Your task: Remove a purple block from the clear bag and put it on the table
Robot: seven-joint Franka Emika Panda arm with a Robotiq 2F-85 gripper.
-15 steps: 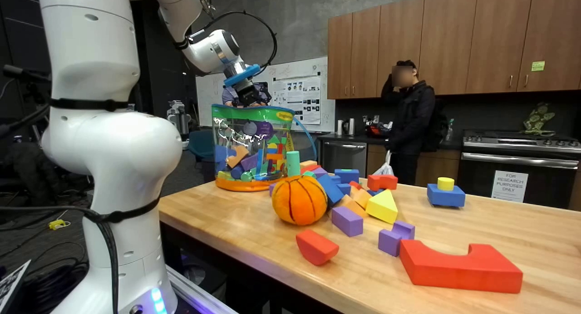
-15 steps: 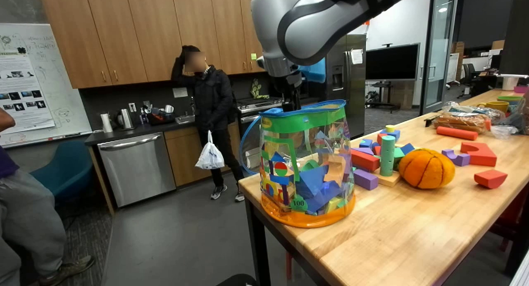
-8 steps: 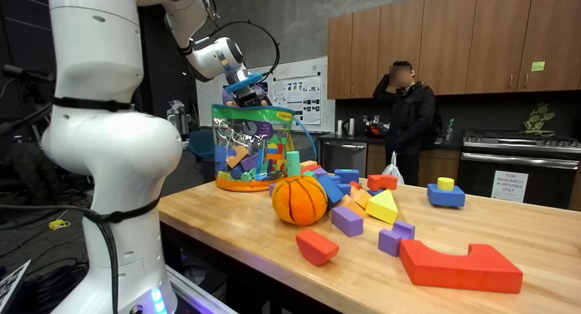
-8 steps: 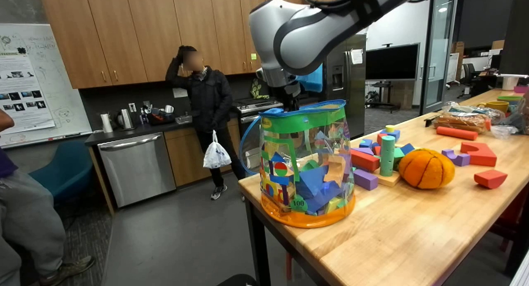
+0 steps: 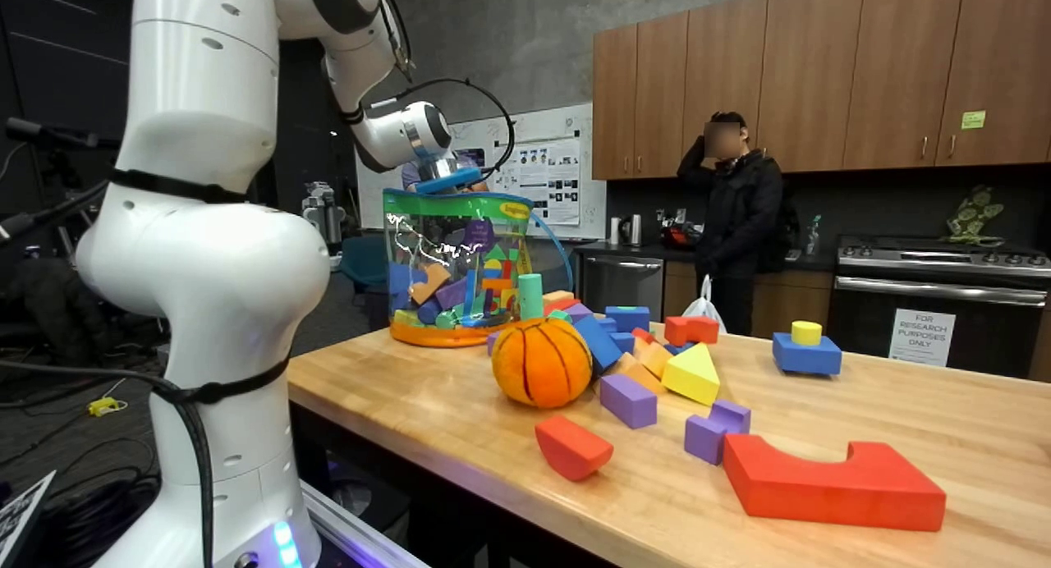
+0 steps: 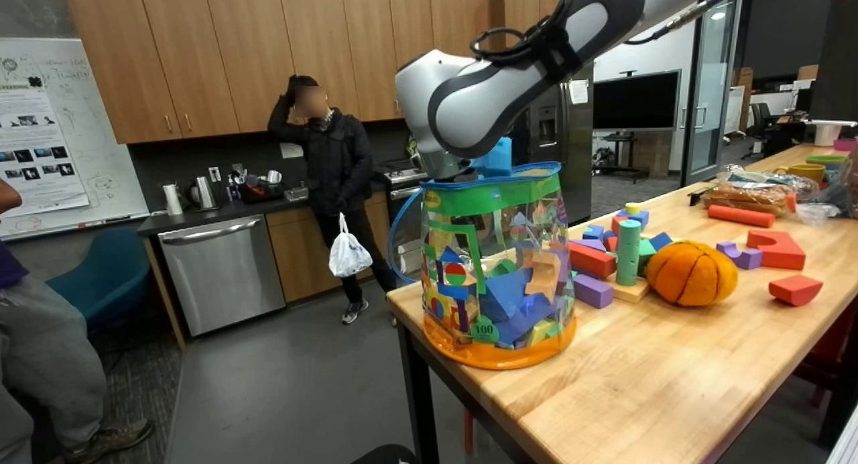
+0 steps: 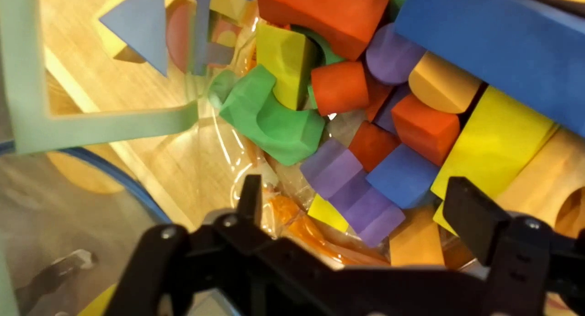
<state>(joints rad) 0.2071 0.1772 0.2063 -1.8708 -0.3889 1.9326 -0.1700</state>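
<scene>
Below the tool (image 7: 358,199), jaws apart, a purple block (image 7: 353,192) in the clear bag (image 6: 493,199) faces the gap, its long axis aslant.

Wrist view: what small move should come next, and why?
Probably lower the pincer a little deeper into the bag, jaws open: in the wrist view, the purple block shows between the spread jaws, seemingly below them and ungripped.

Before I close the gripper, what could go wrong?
The open gripper might catch the blue block beside the purple block. On the way out, it could snag the clear bag; the bag stands near the edge of the table, so a tug might tip it off.
</scene>
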